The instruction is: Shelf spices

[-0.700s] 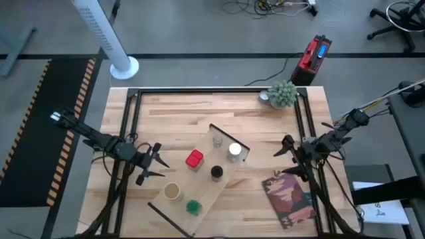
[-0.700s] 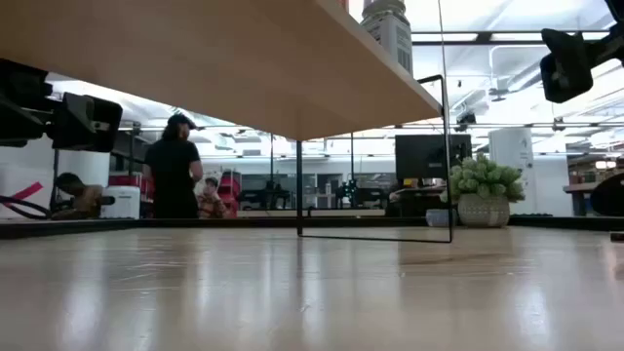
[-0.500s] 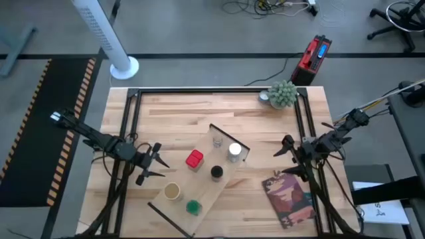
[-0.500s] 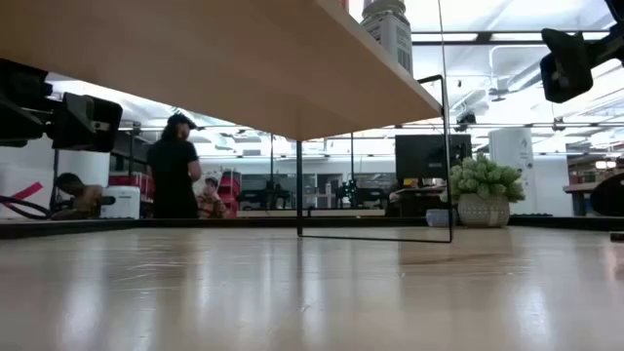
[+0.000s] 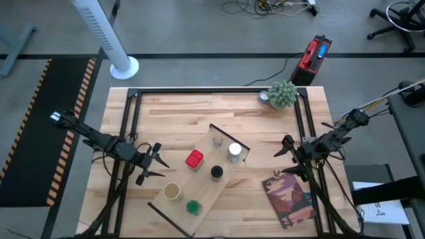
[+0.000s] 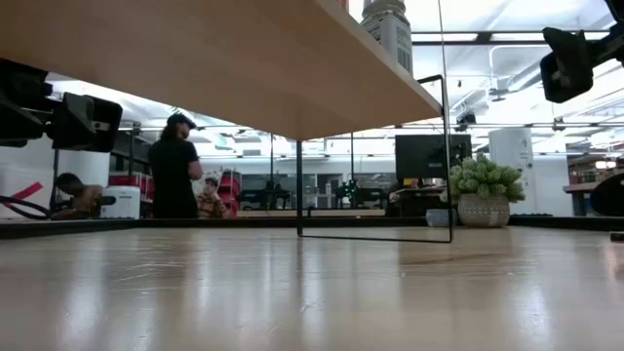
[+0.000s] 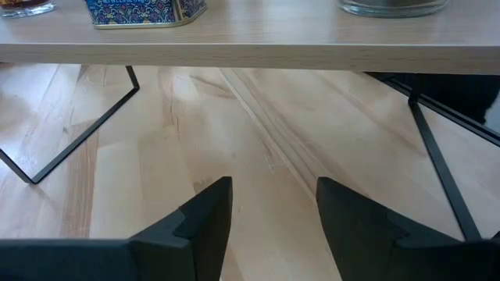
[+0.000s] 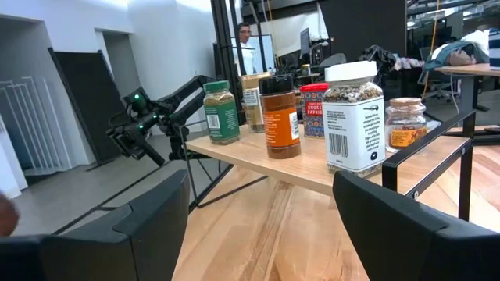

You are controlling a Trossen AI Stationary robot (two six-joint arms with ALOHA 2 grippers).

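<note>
Tabletop [image 5: 172, 113]: pale shelf [image 5: 202, 179] set diagonally, carrying six jars, namely red [image 5: 194, 159], black-topped [image 5: 216, 172], white-topped [image 5: 234, 151], clear glass [image 5: 216, 141], tan-topped [image 5: 172, 192], green-topped [image 5: 193, 207]. Left tool [image 5: 157, 162] beside the shelf, fingers spread; right tool [image 5: 287, 156] near the book [image 5: 290, 198]. Potted plant [image 5: 282, 94] at far corner.

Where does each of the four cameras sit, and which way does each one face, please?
High: above, straight down on the shelf, six spices, both arms.
Low: table height, looking level under the shelf into the room; arm parts at both edges.
Left wrist: faces the shelf's edge; the open left tool shows.
Right wrist: faces the jars from the side; open right tool shows.
Shared: the white-topped jar shows in high and right wrist views.
</note>
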